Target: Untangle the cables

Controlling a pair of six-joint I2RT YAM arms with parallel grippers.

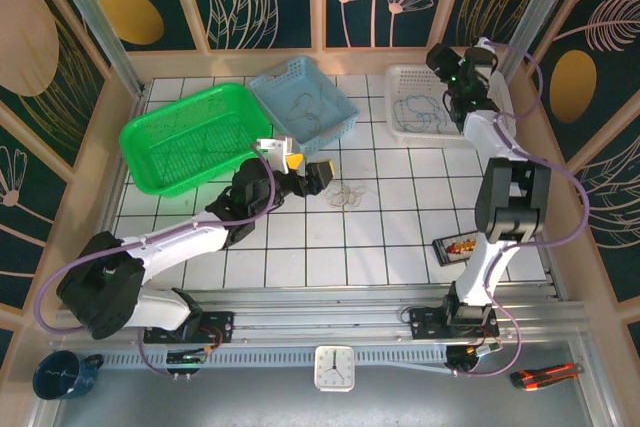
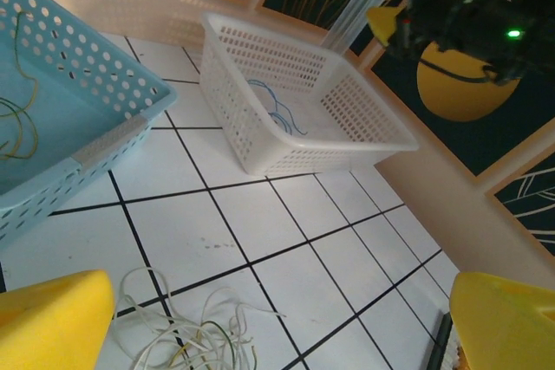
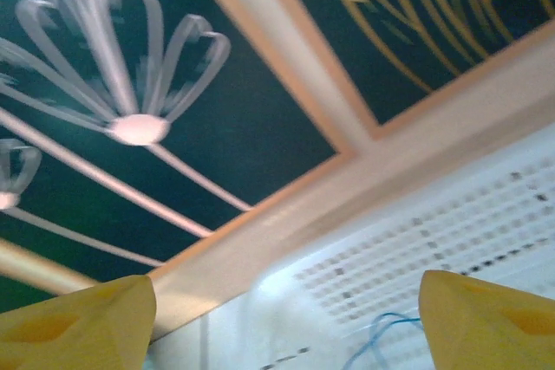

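White tiles with dark grid lines are covering the tabletop (image 1: pixel 400 232). My left claw (image 1: pixel 310 173) is hovering over the middle of it, its yellow fingers (image 2: pixel 52 322) standing wide apart and gripping nothing. Just in front of it, a small clump of pale yellowish-white cables (image 1: pixel 346 195) is lying loose on the tiles. My right claw (image 1: pixel 455 82) is hanging above the white basket (image 1: pixel 392 97) at the far right, its fingers also standing well apart and holding nothing. A thin blue cable (image 1: pixel 415 109) is curling on that basket's floor. A grey-brown cable (image 1: pixel 305 107) is lying in the light blue basket (image 1: pixel 318 139) beside it. A green basket (image 1: pixel 128 137) is sitting at the far left.
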